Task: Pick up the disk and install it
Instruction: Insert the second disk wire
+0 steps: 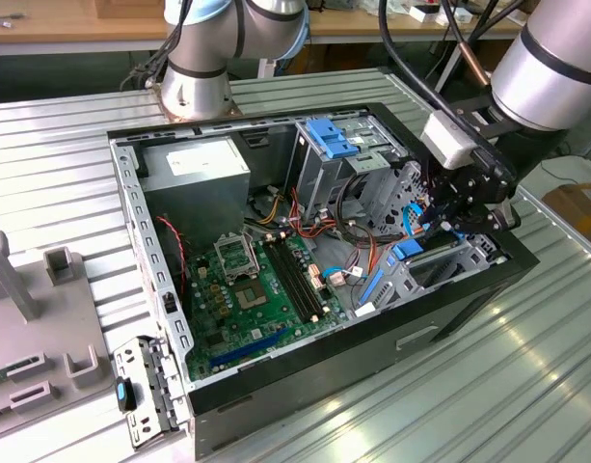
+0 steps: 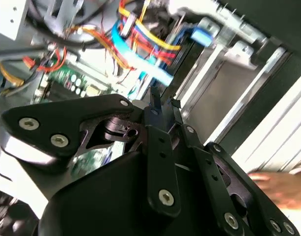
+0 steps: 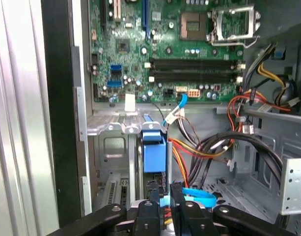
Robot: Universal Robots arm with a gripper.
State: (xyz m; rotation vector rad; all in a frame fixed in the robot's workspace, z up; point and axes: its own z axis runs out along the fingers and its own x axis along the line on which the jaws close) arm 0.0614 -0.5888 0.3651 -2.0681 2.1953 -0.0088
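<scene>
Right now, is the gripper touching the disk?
Cannot tell. In the first wrist view the gripper sits right at the end of the disk, but a blue cable crosses there, hiding any contact.

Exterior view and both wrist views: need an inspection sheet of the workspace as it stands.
Surface: ribbed metal table carrying an open computer case.
Job's things: disk, blue carrier seen edge-on, upright in the drive bay; metal body hidden.
Clutter: grey fixture blocks at the exterior view's left; loose metal bracket leaning by the case.
Grippers: end effector inside the case at the drive bay, right beside the disk; whether it grips the disk cannot be told.
Cables: red, yellow and black wire bundle; blue flat cable close to the end effector.
Surroundings: arm base behind the case; wooden bench beyond.
</scene>
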